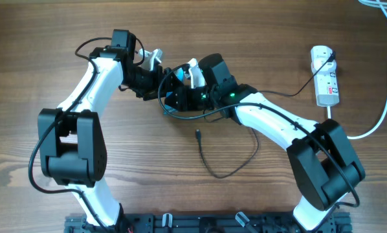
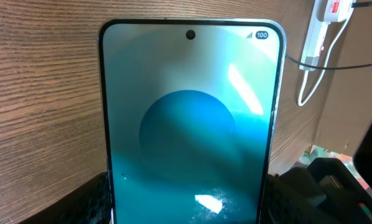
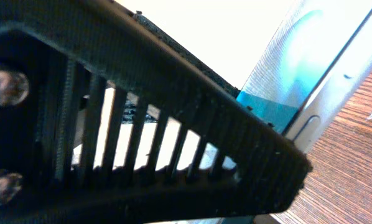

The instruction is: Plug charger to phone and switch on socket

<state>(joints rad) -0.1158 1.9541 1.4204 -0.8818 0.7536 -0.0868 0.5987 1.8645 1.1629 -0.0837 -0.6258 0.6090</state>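
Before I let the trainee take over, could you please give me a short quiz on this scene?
1. True or false: the charger's connector tip is plugged into the phone.
2. Where is the socket? A) flat on the table, far from the phone; B) beneath the phone; C) hanging off the table's edge.
3. Fill in: the left tool grips the ____.
Key: 1 false, the tip lies loose on the table; 2 A; 3 phone.
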